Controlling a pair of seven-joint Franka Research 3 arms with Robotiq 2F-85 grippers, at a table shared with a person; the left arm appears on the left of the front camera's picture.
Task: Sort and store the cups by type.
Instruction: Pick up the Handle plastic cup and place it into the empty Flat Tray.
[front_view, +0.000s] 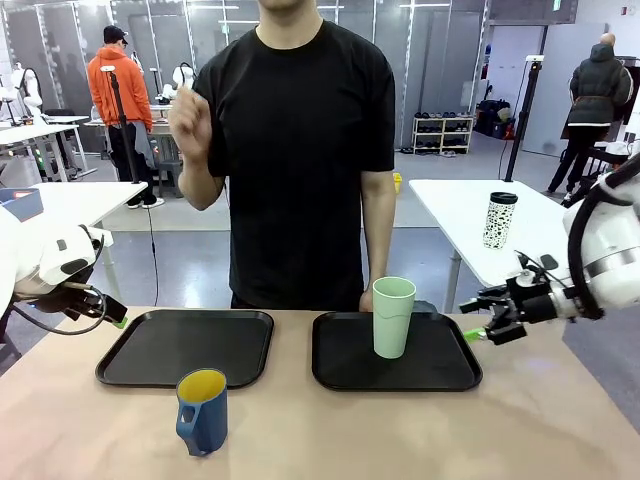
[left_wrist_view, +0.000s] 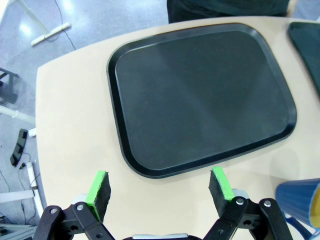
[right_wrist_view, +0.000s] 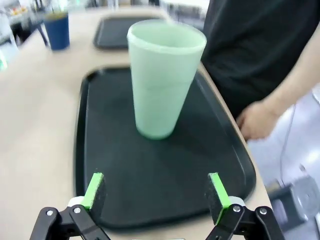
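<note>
On the tan table (front_view: 320, 440) there are two black trays, the left tray (front_view: 185, 347) and the right tray (front_view: 440, 372). There are also two cups, one pale mint-green tumbler (front_view: 393, 317) and one dark blue mug (front_view: 203, 412) with a yellow inside. One more cup, the white speckled cup (front_view: 500, 220) with a black lid, stands on a white table (front_view: 450, 200) behind, which makes three cups in total. There are two grippers, the left gripper (left_wrist_view: 160, 182) and the right gripper (right_wrist_view: 155, 187), each with two green pads, and one person (front_view: 300, 150) stands at the far side.
</note>
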